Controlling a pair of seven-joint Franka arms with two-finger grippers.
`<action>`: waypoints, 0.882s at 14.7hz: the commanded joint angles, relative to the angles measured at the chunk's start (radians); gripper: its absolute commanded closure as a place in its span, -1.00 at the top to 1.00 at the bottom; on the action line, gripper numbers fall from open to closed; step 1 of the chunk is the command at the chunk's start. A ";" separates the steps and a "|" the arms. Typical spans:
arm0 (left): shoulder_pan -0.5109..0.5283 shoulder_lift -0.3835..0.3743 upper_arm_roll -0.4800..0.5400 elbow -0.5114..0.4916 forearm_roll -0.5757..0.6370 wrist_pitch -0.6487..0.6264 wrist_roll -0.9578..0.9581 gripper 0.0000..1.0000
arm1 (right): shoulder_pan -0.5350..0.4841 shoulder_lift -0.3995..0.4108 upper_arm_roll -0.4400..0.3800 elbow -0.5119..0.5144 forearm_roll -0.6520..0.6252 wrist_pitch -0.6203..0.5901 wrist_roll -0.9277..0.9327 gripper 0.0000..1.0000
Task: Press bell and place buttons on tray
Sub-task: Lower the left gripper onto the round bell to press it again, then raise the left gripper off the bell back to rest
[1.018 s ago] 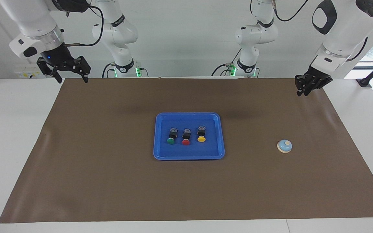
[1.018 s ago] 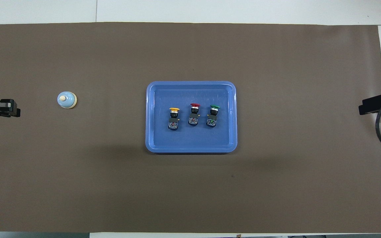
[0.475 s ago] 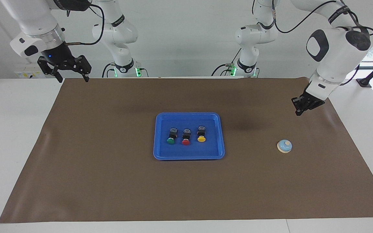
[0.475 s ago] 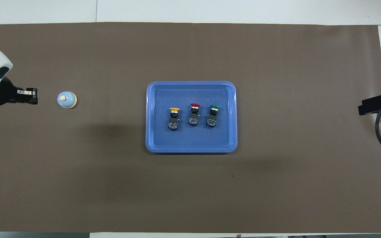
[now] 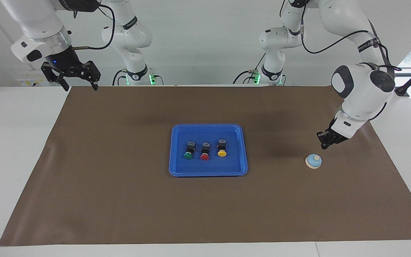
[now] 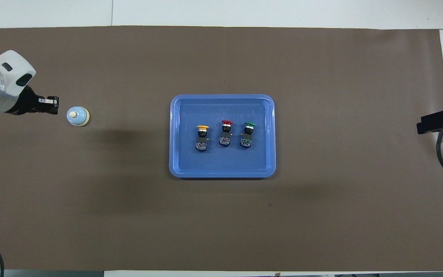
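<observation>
**Hovering by the bell, buttons lying in the tray**

Hanging the left gripper (image 5: 323,143) low over the table (image 5: 120,200), just beside the bell (image 5: 313,161) and not touching it, jaws clenched on nothing. Waiting with the right gripper (image 5: 79,86) over the table's edge at the right arm's end, jaws spread wide. Lying side by side in the tray (image 5: 207,126) at mid-table: yellow button (image 5: 222,147), red button (image 5: 204,150), green button (image 5: 188,150), long axes running away from the robots, caps pointing away from them.

Glossy plastic tray (image 5: 243,150); matt brown table cover (image 5: 120,200)
</observation>
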 commanded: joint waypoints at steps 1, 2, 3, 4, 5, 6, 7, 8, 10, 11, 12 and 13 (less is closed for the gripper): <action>0.005 0.021 0.002 -0.027 0.006 0.079 0.005 -1.00 | -0.020 -0.023 0.010 -0.024 0.017 -0.003 -0.015 1.00; 0.008 0.023 0.002 -0.040 0.006 0.103 0.006 -1.00 | -0.020 -0.023 0.010 -0.024 0.017 -0.003 -0.015 1.00; 0.016 0.024 0.002 -0.049 0.013 0.117 0.009 -1.00 | -0.020 -0.023 0.010 -0.024 0.017 -0.004 -0.015 1.00; 0.018 0.026 0.002 -0.055 0.021 0.125 0.014 -1.00 | -0.020 -0.023 0.010 -0.024 0.017 -0.003 -0.015 1.00; 0.019 0.032 0.002 -0.058 0.023 0.136 0.017 -1.00 | -0.020 -0.021 0.010 -0.024 0.017 -0.003 -0.015 1.00; 0.019 0.038 0.002 -0.058 0.024 0.146 0.017 -1.00 | -0.020 -0.023 0.010 -0.024 0.017 -0.004 -0.015 1.00; 0.019 0.042 0.002 -0.060 0.024 0.148 0.015 -1.00 | -0.020 -0.023 0.010 -0.024 0.017 -0.003 -0.015 1.00; 0.019 0.046 0.002 -0.063 0.024 0.156 0.017 -1.00 | -0.020 -0.023 0.010 -0.024 0.017 -0.003 -0.015 1.00; 0.019 0.062 0.002 -0.063 0.024 0.176 0.017 -1.00 | -0.020 -0.023 0.010 -0.024 0.017 -0.003 -0.015 1.00; 0.019 0.067 0.002 -0.063 0.024 0.182 0.017 -1.00 | -0.020 -0.021 0.010 -0.024 0.017 -0.003 -0.015 1.00; 0.019 0.070 0.002 -0.063 0.024 0.186 0.015 -1.00 | -0.020 -0.023 0.010 -0.024 0.017 -0.003 -0.015 1.00; 0.019 0.079 0.002 -0.063 0.024 0.191 0.015 -1.00 | -0.020 -0.021 0.010 -0.024 0.017 -0.004 -0.015 1.00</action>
